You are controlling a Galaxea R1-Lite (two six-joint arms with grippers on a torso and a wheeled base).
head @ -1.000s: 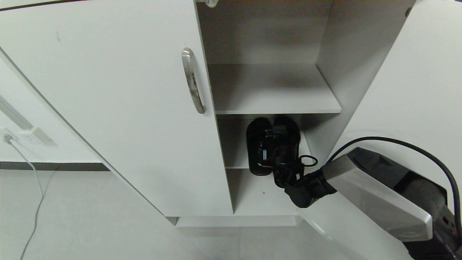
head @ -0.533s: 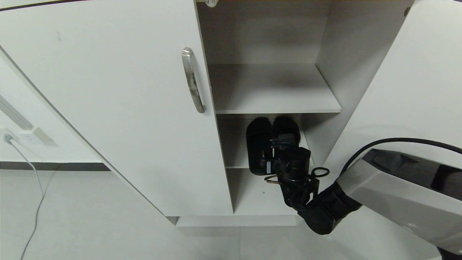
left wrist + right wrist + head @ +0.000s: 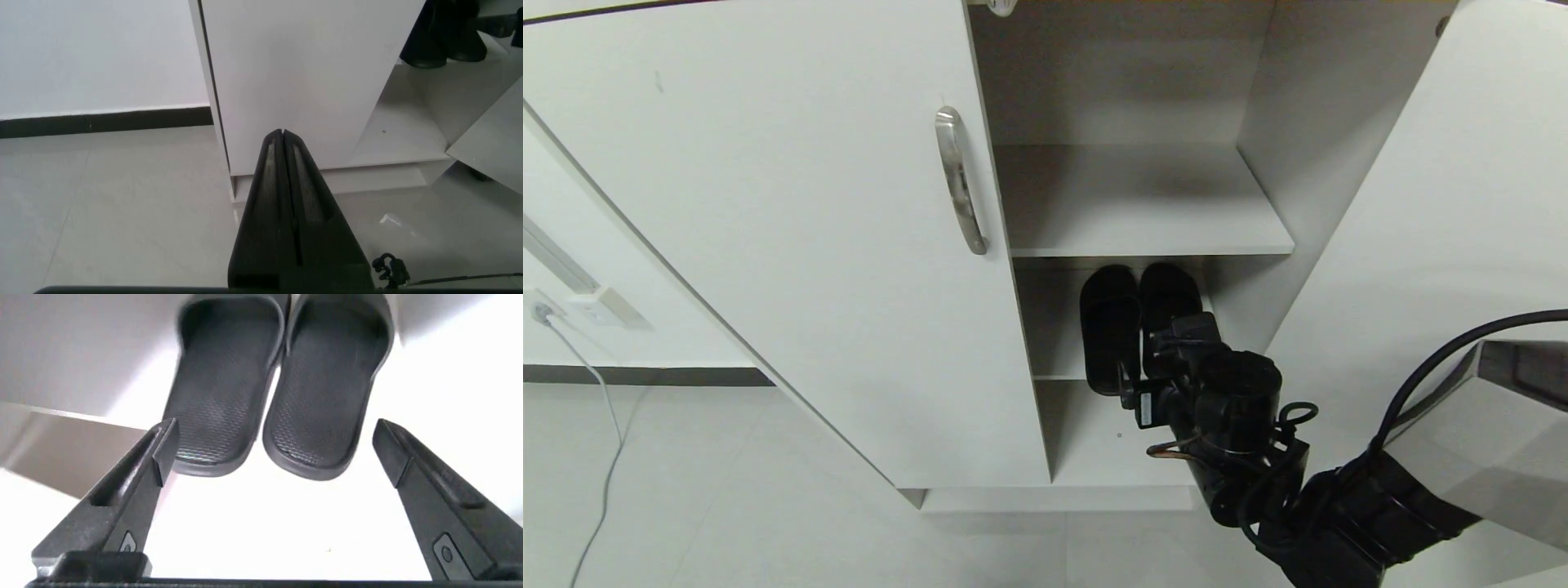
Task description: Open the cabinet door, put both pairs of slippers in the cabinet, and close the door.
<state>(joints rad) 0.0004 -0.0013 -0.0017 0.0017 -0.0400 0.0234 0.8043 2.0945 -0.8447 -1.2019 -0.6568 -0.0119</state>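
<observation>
Two slippers (image 3: pixel 1139 322), one pair: black slides with textured footbeds, side by side at the centre of the head frame, on the middle shelf (image 3: pixel 1054 359) of the cabinet (image 3: pixel 1258 122). I see my right gripper (image 3: pixel 271 441) spread wide and empty before their heels. My left gripper (image 3: pixel 280 139) is pressed closed.

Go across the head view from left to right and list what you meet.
wall socket → closed cabinet door → door handle → pair of black slippers on the lower shelf → open cabinet door
</observation>
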